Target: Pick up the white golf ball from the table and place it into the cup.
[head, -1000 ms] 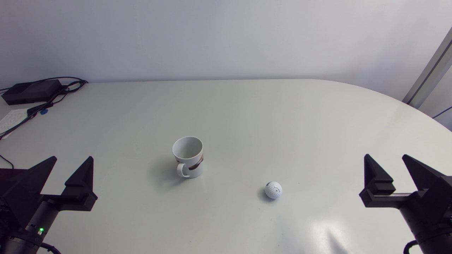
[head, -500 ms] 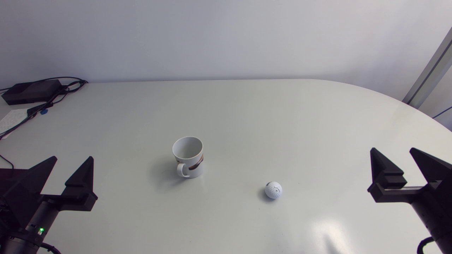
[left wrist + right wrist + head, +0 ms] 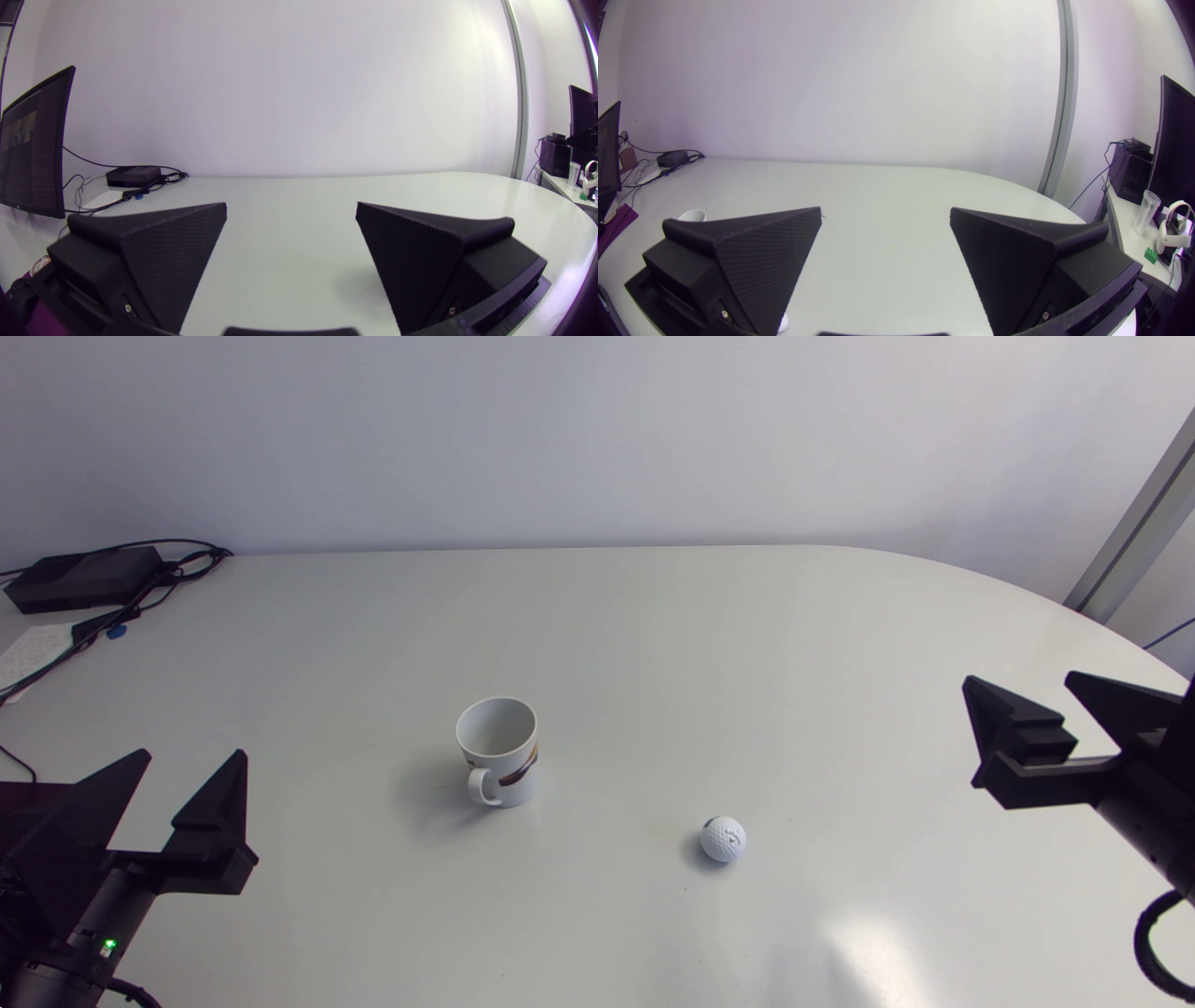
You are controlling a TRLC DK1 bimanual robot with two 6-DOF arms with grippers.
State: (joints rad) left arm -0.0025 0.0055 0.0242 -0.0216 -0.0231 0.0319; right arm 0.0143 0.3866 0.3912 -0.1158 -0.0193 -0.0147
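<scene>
Head view, onset of the reach. Over the last second the right gripper has risen higher above the table, its arm swinging further into the view from the right; its two wedge fingers are spread wide with nothing between them. The left gripper has not moved and is likewise spread and empty at the near left. The white golf ball lies where it lay, on the table at near centre-right, well apart from both grippers. The cup stands upright, mouth open, to the ball's left and slightly farther back, its handle turned toward the near edge. The motion probably marks the start of the approach. No grasp has begun, and the right gripper must yet come inward and down onto the ball. Markings: the ball bears a small dark print, too small to make out; the cup carries a brown band around its side, with no lettering discernible; a paper sheet at the far left shows illegible print.
</scene>
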